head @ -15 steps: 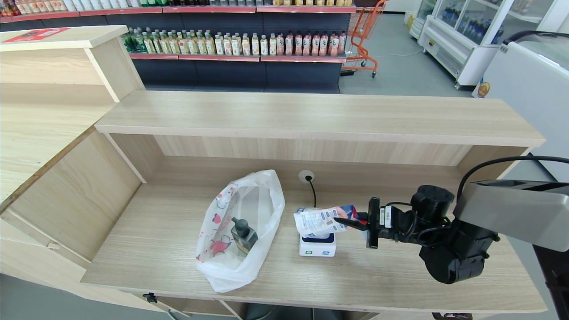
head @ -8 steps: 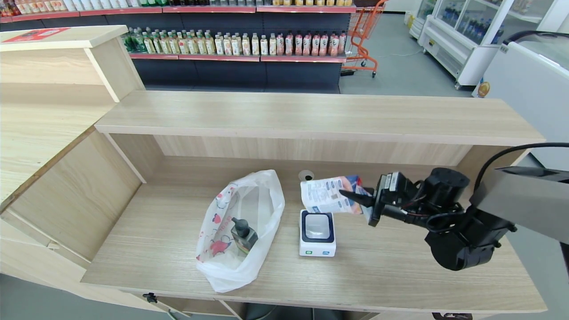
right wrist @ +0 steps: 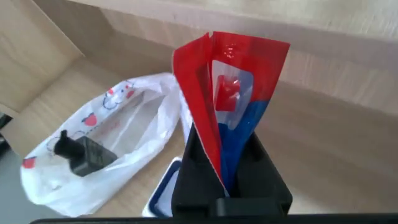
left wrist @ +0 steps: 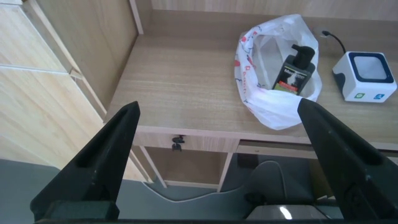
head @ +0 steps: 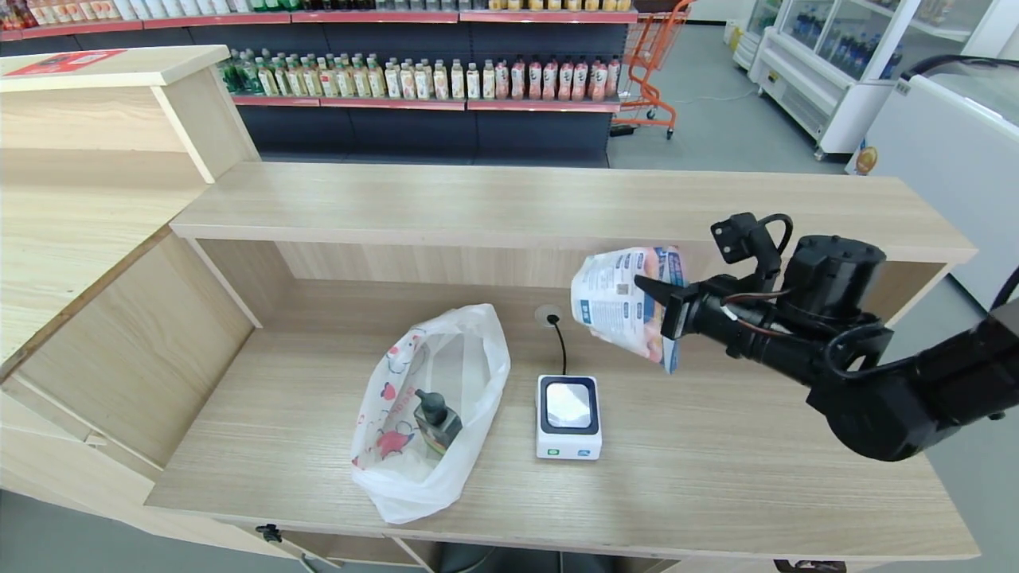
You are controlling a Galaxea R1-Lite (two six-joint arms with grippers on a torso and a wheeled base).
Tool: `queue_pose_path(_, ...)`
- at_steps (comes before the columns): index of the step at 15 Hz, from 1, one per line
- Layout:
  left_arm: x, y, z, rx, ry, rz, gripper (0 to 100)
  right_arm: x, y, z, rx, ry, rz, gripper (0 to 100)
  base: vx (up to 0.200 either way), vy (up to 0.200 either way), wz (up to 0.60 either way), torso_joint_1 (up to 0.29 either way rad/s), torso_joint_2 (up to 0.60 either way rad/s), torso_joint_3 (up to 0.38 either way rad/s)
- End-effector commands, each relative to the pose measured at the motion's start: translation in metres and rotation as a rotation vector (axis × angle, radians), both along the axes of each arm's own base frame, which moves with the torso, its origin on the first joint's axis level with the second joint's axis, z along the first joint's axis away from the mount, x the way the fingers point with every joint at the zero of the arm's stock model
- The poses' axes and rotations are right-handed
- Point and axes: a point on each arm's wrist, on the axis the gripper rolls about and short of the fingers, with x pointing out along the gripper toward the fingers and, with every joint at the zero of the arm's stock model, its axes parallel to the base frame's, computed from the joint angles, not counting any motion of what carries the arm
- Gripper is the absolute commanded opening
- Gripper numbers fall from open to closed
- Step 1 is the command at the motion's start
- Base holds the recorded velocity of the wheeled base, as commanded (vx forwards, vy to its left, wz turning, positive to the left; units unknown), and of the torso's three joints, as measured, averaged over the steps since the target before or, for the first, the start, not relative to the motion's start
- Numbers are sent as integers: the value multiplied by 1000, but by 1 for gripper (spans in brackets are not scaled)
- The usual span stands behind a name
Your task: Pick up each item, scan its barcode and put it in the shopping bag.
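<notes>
My right gripper (head: 659, 302) is shut on a snack pouch (head: 625, 302), white with print on one side and red and blue (right wrist: 231, 102) on the other. It hangs tilted in the air above the desk, behind and to the right of the white barcode scanner (head: 568, 415). The white shopping bag (head: 446, 374) lies open to the scanner's left, with a dark pump bottle (head: 436, 420) inside. My left gripper (left wrist: 217, 106) stands open in front of the desk's front edge, looking at the bag (left wrist: 273, 99) and scanner (left wrist: 367, 74), with nothing between its fingers.
A raised wooden counter top (head: 557, 207) runs along the back of the desk (head: 716, 477), and a side wall (head: 143, 342) closes the left. The scanner's cable (head: 560, 342) runs to a hole at the back. Bare desk lies right of the scanner.
My right gripper has lifted the pouch from just over the scanner, up and back to the right, and turned it more upright. Bag, bottle and scanner have not moved.
</notes>
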Motion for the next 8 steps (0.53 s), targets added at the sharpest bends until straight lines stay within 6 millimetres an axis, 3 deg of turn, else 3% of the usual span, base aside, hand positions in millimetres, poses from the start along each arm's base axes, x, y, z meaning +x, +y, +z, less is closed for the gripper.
queue_pose_path(1, 0, 0, 0, 0, 1, 0, 100, -34, 8, 35, 93, 73, -27, 0, 0, 0, 0, 0, 0, 0)
queue_pose_path(4, 0, 0, 0, 0, 1, 0, 100, -52, 4, 38, 154, 255, -58, 0, 0, 0, 0, 0, 0, 0)
queue_pose_path(8, 0, 0, 0, 3, 1, 0, 100, -67, -3, 42, 190, 368, -76, 0, 0, 0, 0, 0, 0, 0)
